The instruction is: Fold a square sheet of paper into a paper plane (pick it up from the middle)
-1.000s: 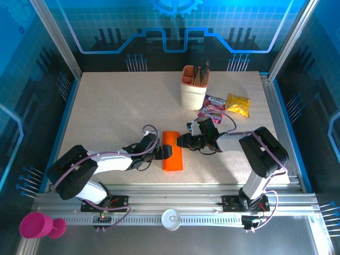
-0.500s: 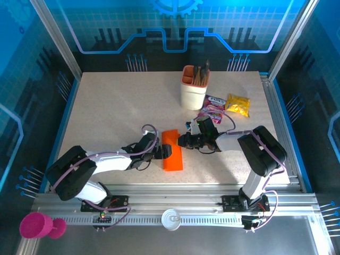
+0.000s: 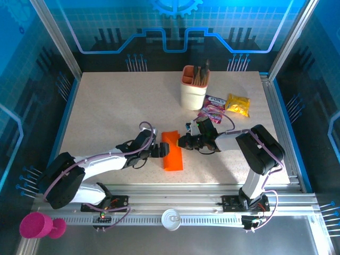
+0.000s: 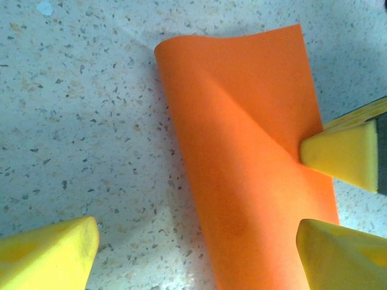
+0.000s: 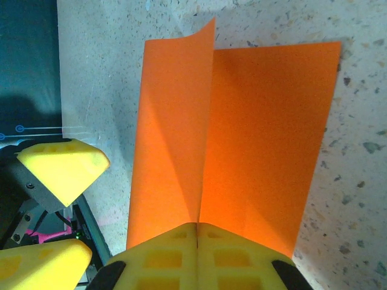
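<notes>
Top view: paper (image 3: pixel 171 151) lies on table (image 3: pixel 106 106), near the front, btwn the 2 grippers. L gripper (image 3: pixel 161 150) is at its left edge, R gripper (image 3: pixel 182 142) at its right edge.

L wrist view: L gripper (image 4: pixel 196 232) has fingers wide, holding nothing. Paper (image 4: pixel 242 151) lies under it, w/ a bend down the middle.

R wrist view: R gripper (image 5: pixel 196 238) has fingers tight together, pinching the paper (image 5: pixel 254 139) at the raised half's free edge. Left half stands up, right half lies flat.

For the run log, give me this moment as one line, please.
square sheet of paper: creased, one half raised | right gripper: shut on its edge | left gripper: open, straddling opposite edge
</notes>
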You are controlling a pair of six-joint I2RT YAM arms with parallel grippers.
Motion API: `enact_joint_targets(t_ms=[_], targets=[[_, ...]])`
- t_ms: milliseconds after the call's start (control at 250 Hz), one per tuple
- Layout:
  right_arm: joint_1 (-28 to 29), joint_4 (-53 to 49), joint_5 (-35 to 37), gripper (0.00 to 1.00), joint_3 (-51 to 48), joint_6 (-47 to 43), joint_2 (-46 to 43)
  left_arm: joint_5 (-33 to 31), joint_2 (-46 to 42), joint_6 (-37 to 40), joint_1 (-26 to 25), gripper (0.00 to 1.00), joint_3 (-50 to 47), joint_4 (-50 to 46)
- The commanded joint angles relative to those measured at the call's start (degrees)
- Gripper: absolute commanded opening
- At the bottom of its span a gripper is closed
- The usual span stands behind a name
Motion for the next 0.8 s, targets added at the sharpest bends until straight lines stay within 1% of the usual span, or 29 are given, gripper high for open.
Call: enact_joint_targets(t_ms=[0, 659, 763, 799], targets=[[0.39, 0.84, -1.37, 0.0, 0.47, -0.22, 1.17, 1.02, 0.7, 3.32, 0.46, 0.86, 1.65, -2.93], [0.21, 1.28, -2.09, 0.01, 0.97, -0.05, 1.78, 1.84, 5.21, 3.55, 0.46, 0.87, 2.41, -0.46], [-0.01, 1.2, -2.26, 0.05, 0.98, -0.11, 1.35, 1.36, 5.92, 3.55, 0.46, 0.87, 2.27, -0.35], [-0.14, 0.99, -2.37, 0.09, 1.08, -0.12, 1.07, 1.23, 6.24, 3.54, 0.46, 0.87, 2.26, -0.28]])
